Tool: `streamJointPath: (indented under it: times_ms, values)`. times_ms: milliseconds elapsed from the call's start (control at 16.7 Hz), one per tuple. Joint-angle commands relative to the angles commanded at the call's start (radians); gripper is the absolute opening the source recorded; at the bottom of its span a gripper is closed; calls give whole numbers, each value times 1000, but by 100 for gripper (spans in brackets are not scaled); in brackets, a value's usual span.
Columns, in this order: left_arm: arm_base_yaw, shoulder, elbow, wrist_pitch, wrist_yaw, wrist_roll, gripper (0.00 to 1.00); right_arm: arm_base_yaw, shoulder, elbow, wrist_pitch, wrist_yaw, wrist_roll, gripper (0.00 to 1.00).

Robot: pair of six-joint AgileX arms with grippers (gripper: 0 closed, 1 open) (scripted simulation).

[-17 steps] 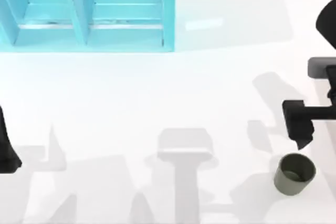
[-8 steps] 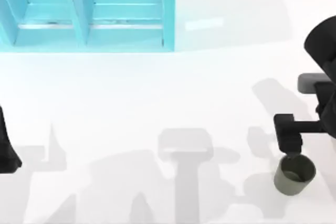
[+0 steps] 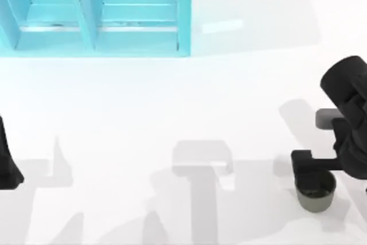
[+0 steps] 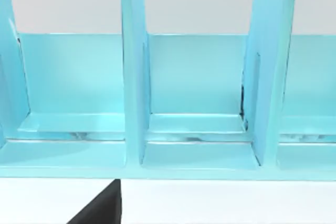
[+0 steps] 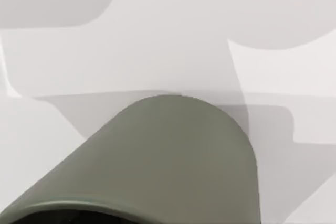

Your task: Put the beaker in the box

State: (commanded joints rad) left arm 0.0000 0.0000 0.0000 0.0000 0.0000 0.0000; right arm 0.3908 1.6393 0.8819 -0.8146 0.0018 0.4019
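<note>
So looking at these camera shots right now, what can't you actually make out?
- Right gripper, top view: whether its fingers are open or shut, as it overlaps the beaker.
- Beaker's inside, right wrist view: cut off by the picture's edge.
- Turquoise box, top view: its far part is cropped.
- Left arm, top view: cropped, gripper unseen.

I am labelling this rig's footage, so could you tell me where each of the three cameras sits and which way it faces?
Top view: above the table, looking down; the turquoise box lies at the far left, the right gripper is over the beaker, and the left arm is parked at the left edge.
Left wrist view: on the left arm, facing the box; a dark piece of that arm shows at the frame's edge.
Right wrist view: on the right arm, close on the beaker.
Shared: beaker, top and right wrist; box, top and left wrist.
</note>
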Motion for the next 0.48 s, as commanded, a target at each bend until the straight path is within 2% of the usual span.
streamJointPath:
  times_ms: [120, 480]
  values:
    - [0, 0, 0, 0, 0, 0, 100, 0, 0, 0, 0, 0, 0, 100]
    - [0, 0, 0, 0, 0, 0, 100, 0, 0, 0, 0, 0, 0, 55]
